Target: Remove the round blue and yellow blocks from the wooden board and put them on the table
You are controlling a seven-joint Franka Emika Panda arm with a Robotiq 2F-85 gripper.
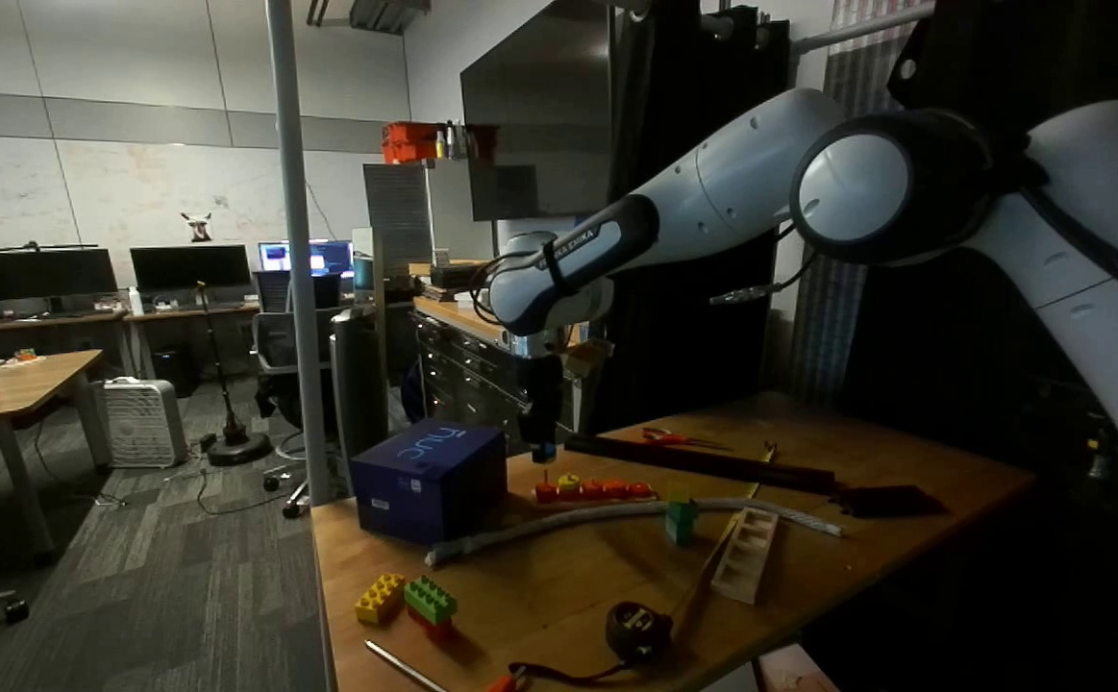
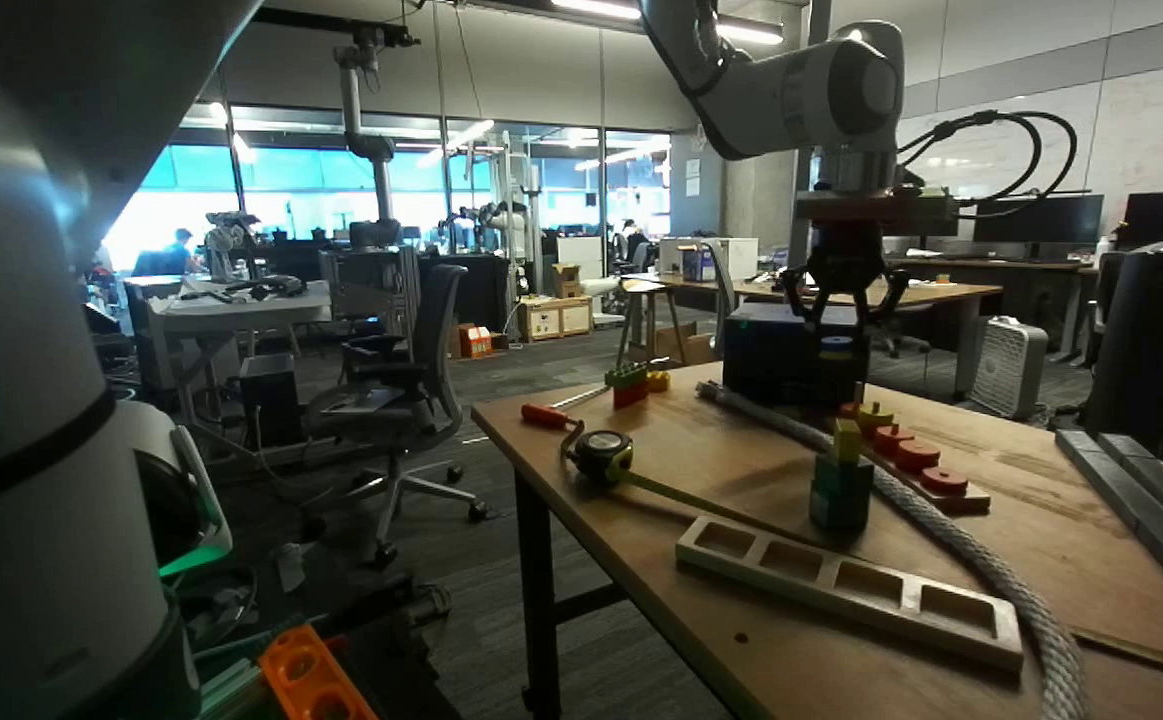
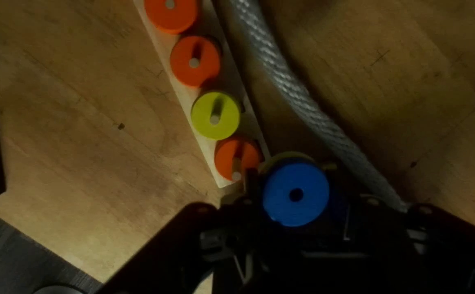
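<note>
Executing the Transfer and Set-Down

The step in hand is judged to be carrying the blue block (image 3: 296, 181) off to the table (image 1: 544, 581). The operator should hold height until the block is well past the end peg (image 3: 236, 167) of the wooden board (image 3: 186, 93), then move sideways and descend slowly and vertically. As an exterior view shows it, a site on the near side of the rope (image 1: 559, 520) would suit; the dark blue box (image 1: 429, 481), on the left, would limit travel that way. The block should meet the table flat — released from height, it could land on its rim and roll. Retreat should be straight up.

Jaw status: the jaws of the gripper (image 2: 836, 335) stand apart only by the block's width, a finger on either side of its rim. The block is held at the fingertips, holed face up, higher than the end peg and apart from it; in the wrist view it lies right of that peg. A yellowish rim (image 3: 290, 154) shows just behind it — whether this is a second block beneath cannot be told. The yellow block (image 3: 204, 117) on the board lies outside the jaws, on the next peg along, and remains to be removed.
</note>
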